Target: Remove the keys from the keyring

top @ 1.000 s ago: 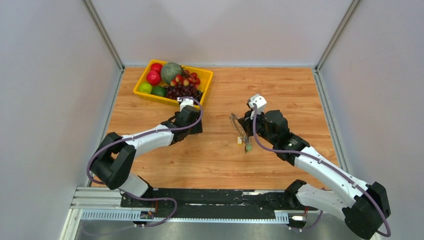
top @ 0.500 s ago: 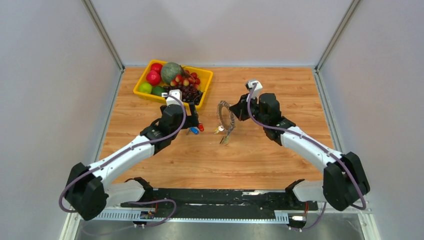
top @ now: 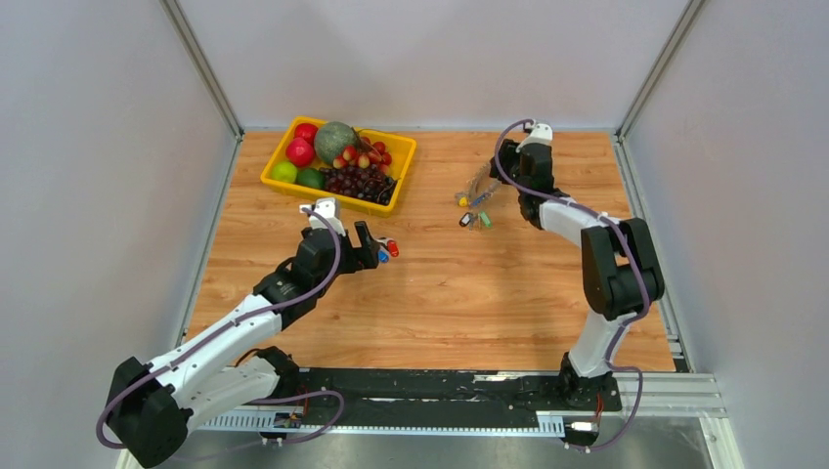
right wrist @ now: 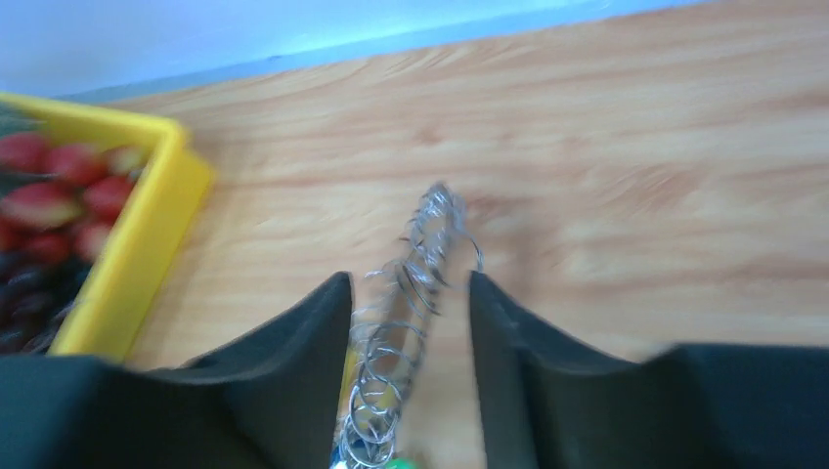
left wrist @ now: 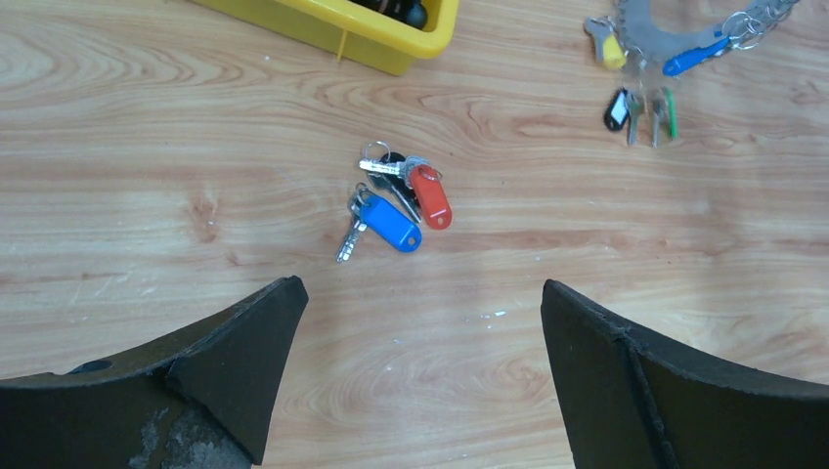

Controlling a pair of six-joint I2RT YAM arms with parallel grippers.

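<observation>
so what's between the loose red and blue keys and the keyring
Only bare table lies between the loose keys and the keyring, as the left wrist view shows.

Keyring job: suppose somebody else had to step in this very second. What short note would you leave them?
Left hand: open, empty, hovering over the table.
Right hand: jaws parted, straddling the keyring at the far side; the grip looks loose.
Done: the red and blue keys lie free on the table, just under the left hand.
Left: the yellow, blue, black and green keys hang on the keyring; each has to come off.
</observation>
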